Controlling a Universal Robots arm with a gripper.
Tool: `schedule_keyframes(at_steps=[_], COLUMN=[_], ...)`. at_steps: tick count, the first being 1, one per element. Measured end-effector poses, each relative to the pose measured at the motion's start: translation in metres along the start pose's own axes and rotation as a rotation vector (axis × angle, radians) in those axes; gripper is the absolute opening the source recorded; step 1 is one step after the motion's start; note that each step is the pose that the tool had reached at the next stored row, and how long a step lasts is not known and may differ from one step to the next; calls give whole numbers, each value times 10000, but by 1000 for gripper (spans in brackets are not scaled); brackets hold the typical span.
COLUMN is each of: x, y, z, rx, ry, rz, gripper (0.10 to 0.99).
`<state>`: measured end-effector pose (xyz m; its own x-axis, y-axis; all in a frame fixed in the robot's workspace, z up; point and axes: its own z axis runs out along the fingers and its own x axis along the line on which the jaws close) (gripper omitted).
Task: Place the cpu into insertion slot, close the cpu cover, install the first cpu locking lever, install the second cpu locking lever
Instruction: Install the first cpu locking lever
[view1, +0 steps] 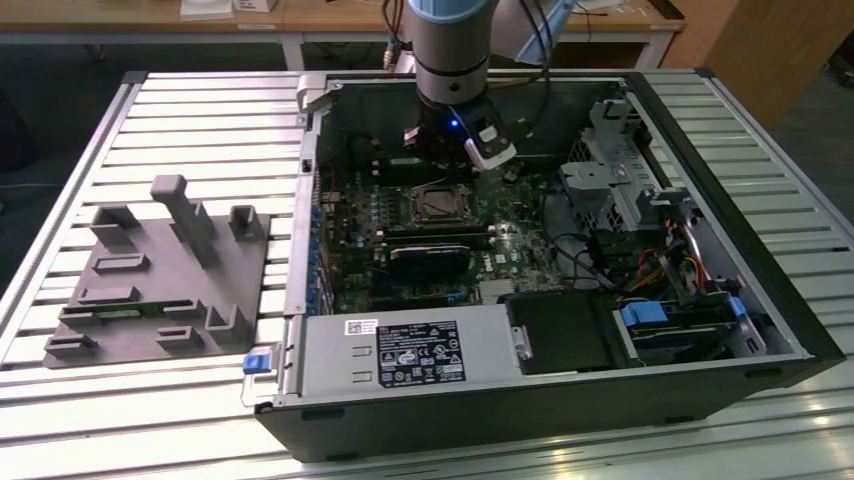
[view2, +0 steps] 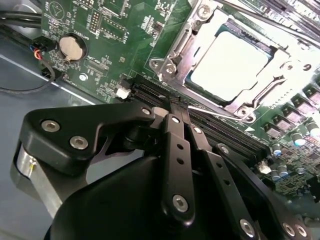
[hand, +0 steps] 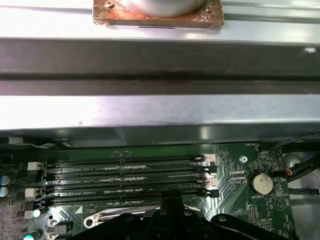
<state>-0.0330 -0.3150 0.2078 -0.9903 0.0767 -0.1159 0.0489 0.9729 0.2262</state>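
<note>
Tool beside the covered socket
The tool (view2: 173, 106), fingers pinched together, hangs over the memory slots (view2: 150, 92), near the cpu cover (view2: 181, 52) lying flat around the cpu (view2: 227, 65).

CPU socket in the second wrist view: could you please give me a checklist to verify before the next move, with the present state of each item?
1. The cpu lies flat in the window of the cpu cover: ok.
2. The cpu cover lies down over the cpu: ok.
3. The thin locking lever beside the gripper is latched: cannot tell.
4. The gripper is shut: ok.
5. The gripper is free of the memory slots: cannot tell.
</note>
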Motion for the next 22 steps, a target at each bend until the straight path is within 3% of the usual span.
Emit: schedule_keyframes(at_steps=[7, 18, 22], x=[69, 84, 88], y=[-3, 62, 62], z=[12, 42, 50], rx=[105, 180, 246], ry=[-107, -207, -291], rz=[352, 768, 1129], gripper=[106, 106, 106])
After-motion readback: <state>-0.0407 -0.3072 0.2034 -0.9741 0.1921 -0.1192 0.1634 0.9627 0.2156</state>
